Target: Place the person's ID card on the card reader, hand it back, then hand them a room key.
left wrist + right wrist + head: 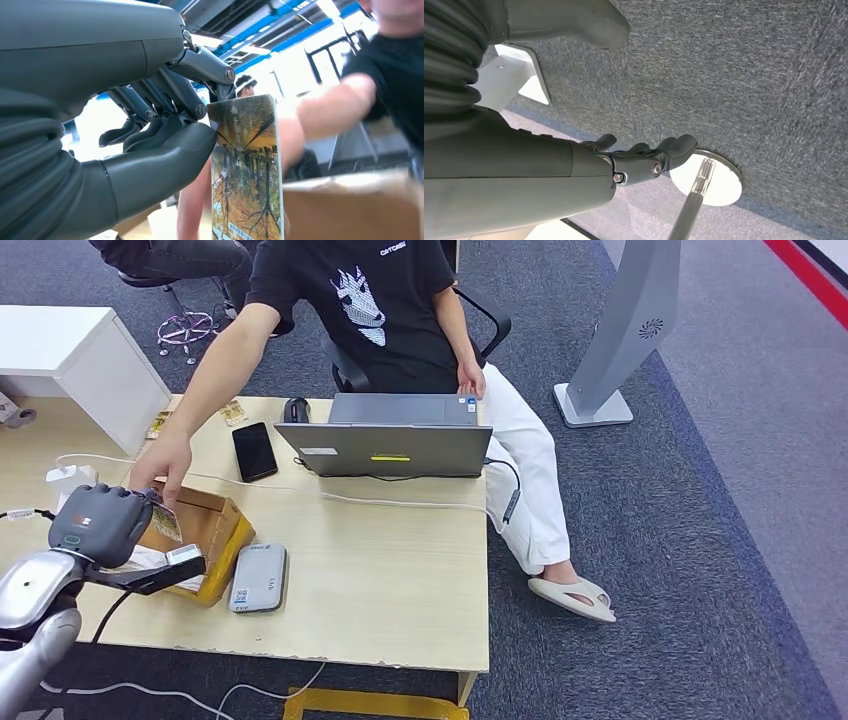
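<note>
Left hand (100, 525) sits over the cardboard box (215, 530), at the box's far-left corner. In the left wrist view its thumb and fingers (187, 92) pinch a card (247, 170) printed with an autumn forest scene; the card stands upright just beside the box wall. The person's hand (160, 465) reaches to the same corner of the box, right next to the left hand. The card reader (260, 578) lies flat on the table (400, 570), touching the box's right side. Right hand (644, 160) hangs over grey carpet, fingers loosely curled, holding nothing.
</note>
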{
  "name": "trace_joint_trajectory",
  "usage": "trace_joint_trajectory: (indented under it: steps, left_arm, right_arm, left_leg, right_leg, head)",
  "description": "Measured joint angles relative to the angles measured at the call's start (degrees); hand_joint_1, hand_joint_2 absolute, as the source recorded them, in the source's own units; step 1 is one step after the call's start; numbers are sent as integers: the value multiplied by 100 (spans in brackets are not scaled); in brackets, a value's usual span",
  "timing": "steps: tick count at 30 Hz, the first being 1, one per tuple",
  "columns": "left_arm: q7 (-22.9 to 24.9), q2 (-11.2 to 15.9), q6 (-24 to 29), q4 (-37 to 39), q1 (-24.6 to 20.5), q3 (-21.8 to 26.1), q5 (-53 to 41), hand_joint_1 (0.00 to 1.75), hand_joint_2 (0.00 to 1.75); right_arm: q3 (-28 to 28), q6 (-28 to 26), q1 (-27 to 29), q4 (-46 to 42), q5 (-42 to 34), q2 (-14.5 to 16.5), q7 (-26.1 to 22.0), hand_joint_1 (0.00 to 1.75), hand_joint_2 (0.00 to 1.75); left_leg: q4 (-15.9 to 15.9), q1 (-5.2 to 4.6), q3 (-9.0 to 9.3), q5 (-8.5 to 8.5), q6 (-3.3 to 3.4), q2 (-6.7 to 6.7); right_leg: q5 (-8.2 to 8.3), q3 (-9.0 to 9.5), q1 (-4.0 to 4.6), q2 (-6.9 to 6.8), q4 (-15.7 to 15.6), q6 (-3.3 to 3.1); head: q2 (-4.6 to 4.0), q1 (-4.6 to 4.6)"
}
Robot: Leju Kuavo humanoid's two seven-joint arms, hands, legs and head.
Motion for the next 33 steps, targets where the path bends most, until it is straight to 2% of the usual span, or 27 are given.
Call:
trace_joint_trajectory:
  steps: [10, 18, 22, 33]
  left_arm:
    - [98, 58, -6, -292, -468, 883, 1120, 175, 175]
    - [98, 54, -4, -348, -484, 1093, 1146, 173, 175]
    - [98, 37, 32, -373, -486, 1110, 1196, 0, 175]
    - [122, -237, 178, -478, -542, 1127, 1290, 0, 175]
  right_arm:
    - [-56, 2, 87, -25, 4, 2, -59, 0, 175]
    - [-102, -11, 85, -25, 4, 0, -90, 0, 175]
    - [-154, -36, 89, -25, 4, 0, -94, 0, 175]
    - [-194, -50, 90, -22, 4, 0, -97, 0, 175]
  left_leg:
    - [0, 0, -1, 0, 0, 3]
    - [0, 0, -1, 0, 0, 7]
    - [0, -1, -1, 0, 0, 8]
    - [0, -1, -1, 0, 0, 7]
  right_leg:
    - [0, 0, 0, 1, 1, 0]
    - [0, -1, 0, 2, 1, 0]
    - [0, -2, 0, 3, 0, 0]
    - [0, -1, 0, 2, 0, 0]
  head:
    - [0, 1]
    - [0, 1]
    - [0, 1]
    - [0, 1]
